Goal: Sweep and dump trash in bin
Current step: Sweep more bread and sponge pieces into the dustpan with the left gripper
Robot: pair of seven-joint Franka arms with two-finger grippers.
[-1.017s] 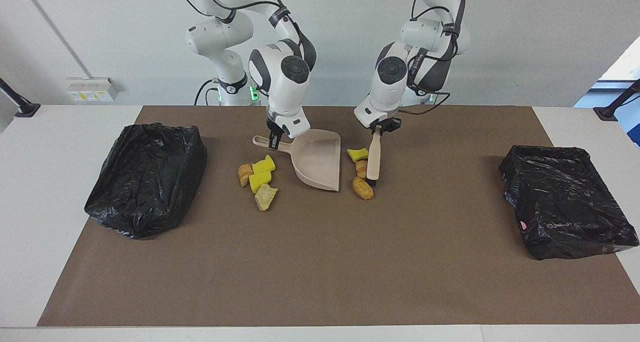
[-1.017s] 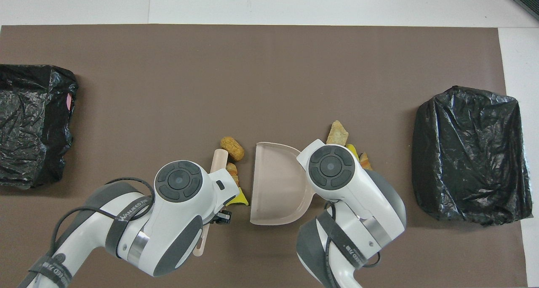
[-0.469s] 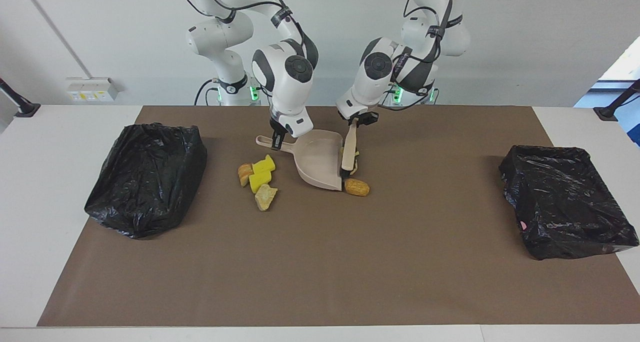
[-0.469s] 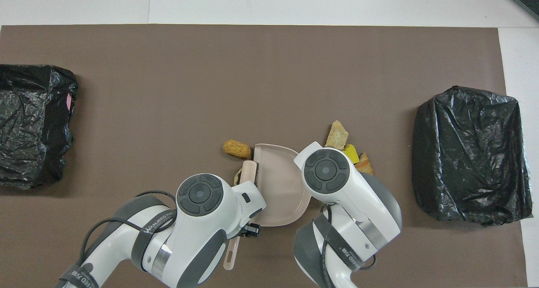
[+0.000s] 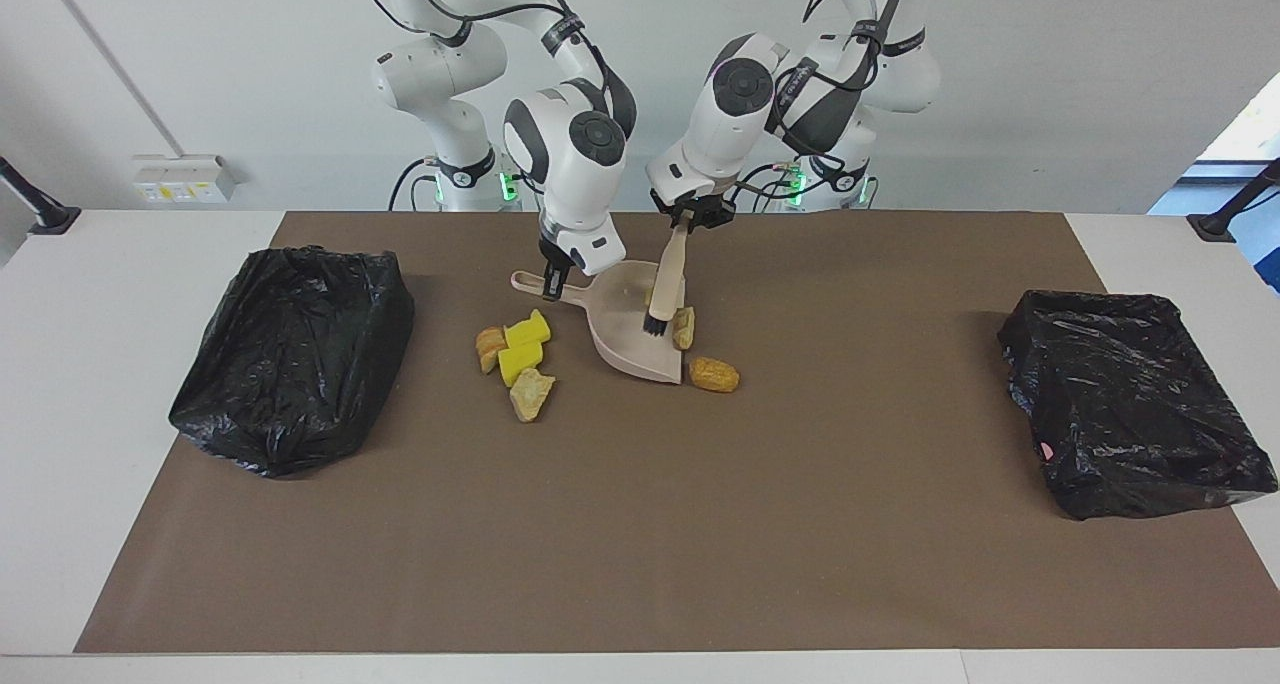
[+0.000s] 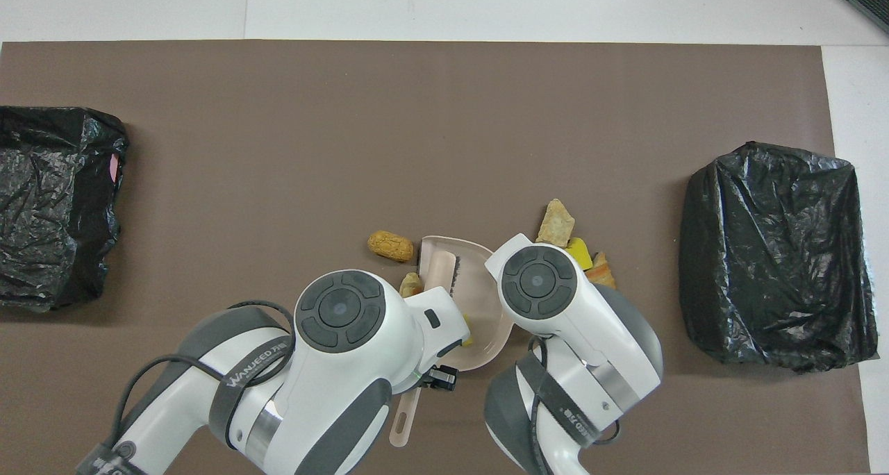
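Observation:
My right gripper (image 5: 548, 282) is shut on the handle of the beige dustpan (image 5: 630, 339), whose mouth faces the left arm's end of the table. My left gripper (image 5: 688, 221) is shut on the brush (image 5: 667, 279), and the dark bristles (image 6: 456, 273) rest inside the pan. Of the trash, a yellow piece (image 6: 467, 337) lies in the pan and a tan piece (image 5: 684, 326) sits at its rim. An orange-brown lump (image 5: 714, 374) lies on the mat just outside. Several more pieces (image 5: 515, 356) lie beside the pan toward the right arm's end.
Two bins lined with black bags stand on the brown mat (image 5: 640, 524), one (image 5: 290, 354) at the right arm's end and one (image 5: 1130, 404) at the left arm's end. The white table (image 5: 60, 364) shows around the mat.
My left gripper swept the brush sideways into the dustpan, carrying the yellow piece in and a tan piece to the rim. The orange-brown lump rolled aside and stayed on the mat.

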